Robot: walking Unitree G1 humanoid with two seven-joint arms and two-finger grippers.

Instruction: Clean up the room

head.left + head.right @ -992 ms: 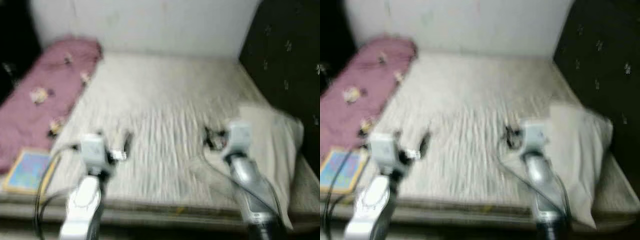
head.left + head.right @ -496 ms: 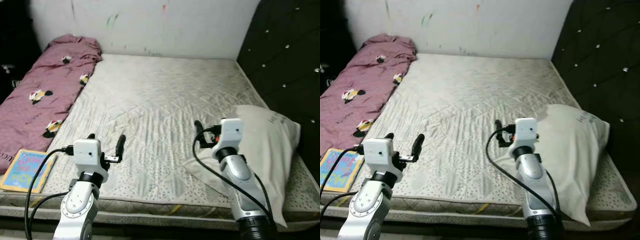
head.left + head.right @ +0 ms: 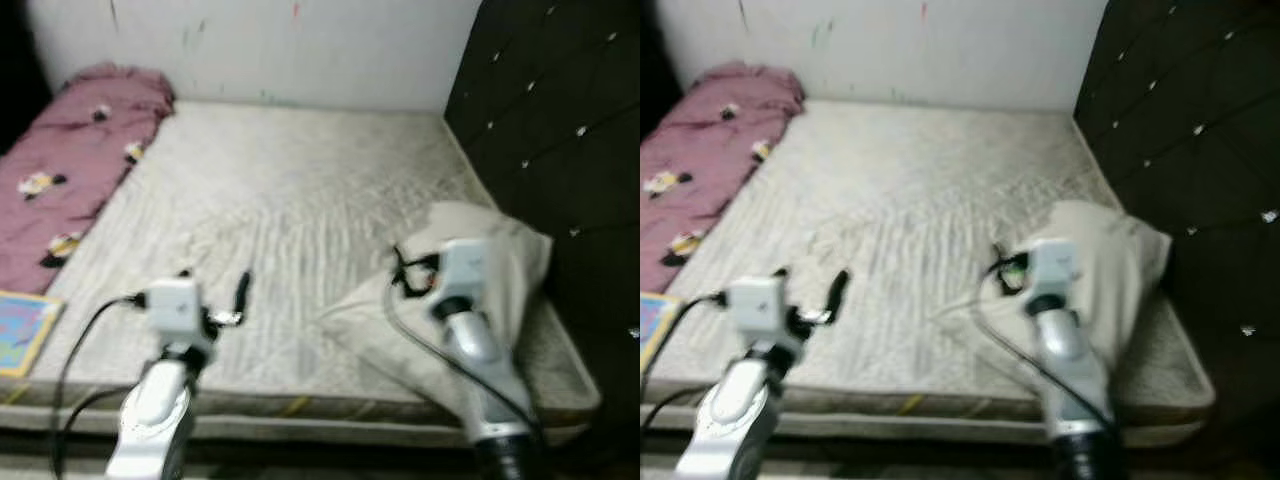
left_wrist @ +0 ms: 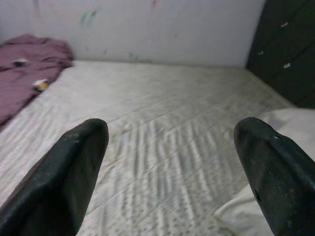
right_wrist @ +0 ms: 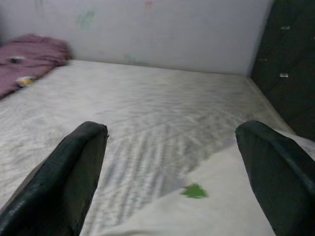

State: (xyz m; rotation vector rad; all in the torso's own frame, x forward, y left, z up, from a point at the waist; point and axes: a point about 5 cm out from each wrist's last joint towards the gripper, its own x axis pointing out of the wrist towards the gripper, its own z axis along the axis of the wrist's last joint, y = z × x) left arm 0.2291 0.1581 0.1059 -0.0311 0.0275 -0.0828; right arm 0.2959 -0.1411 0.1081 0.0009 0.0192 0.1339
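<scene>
Both my head views were smeared, so the print on the pink blanket (image 3: 70, 150) showed as shapeless blobs. The book (image 3: 20, 330) at my left was cut by the picture's edge, its cover unreadable. My right forearm covered part of the pillow (image 3: 500, 265). A small green mark (image 5: 195, 191) on the pillow was too blurred to identify. My left gripper's (image 4: 172, 162) 2 fingers (image 4: 74, 172) ran off the frame.
</scene>
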